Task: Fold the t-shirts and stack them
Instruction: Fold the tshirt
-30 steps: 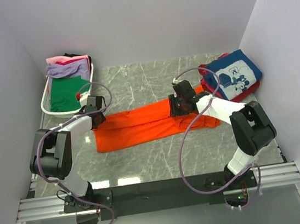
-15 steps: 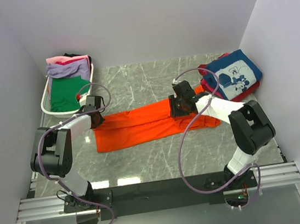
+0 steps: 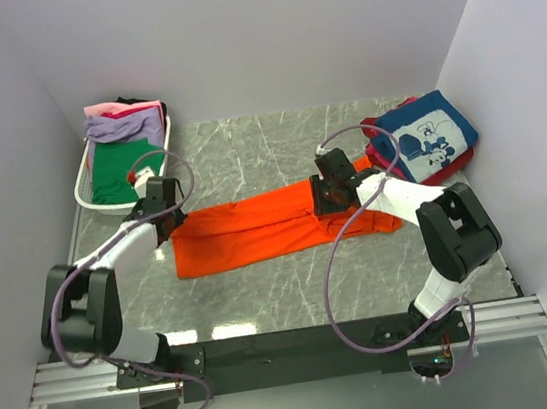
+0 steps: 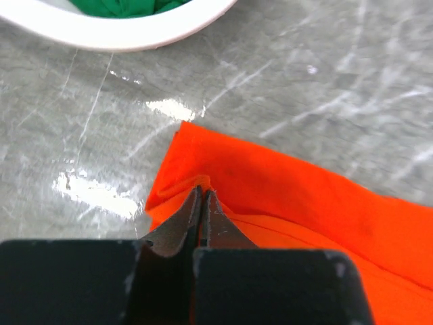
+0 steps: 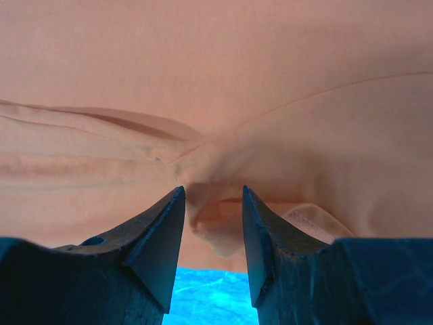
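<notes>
Pinching the left end of the orange t-shirt (image 3: 257,229) with the left jaws fully closed, cloth caught at the very tips, near the white basket (image 3: 84,184) holding the green tee (image 3: 113,170). Straddling a bunched fold at the shirt's right end with the right jaws about halfway apart; cannot tell whether clamped or merely around it. Laid as a long band across the middle of the desk (image 3: 246,148), right end just beside the navy printed tee (image 3: 431,133).
</notes>
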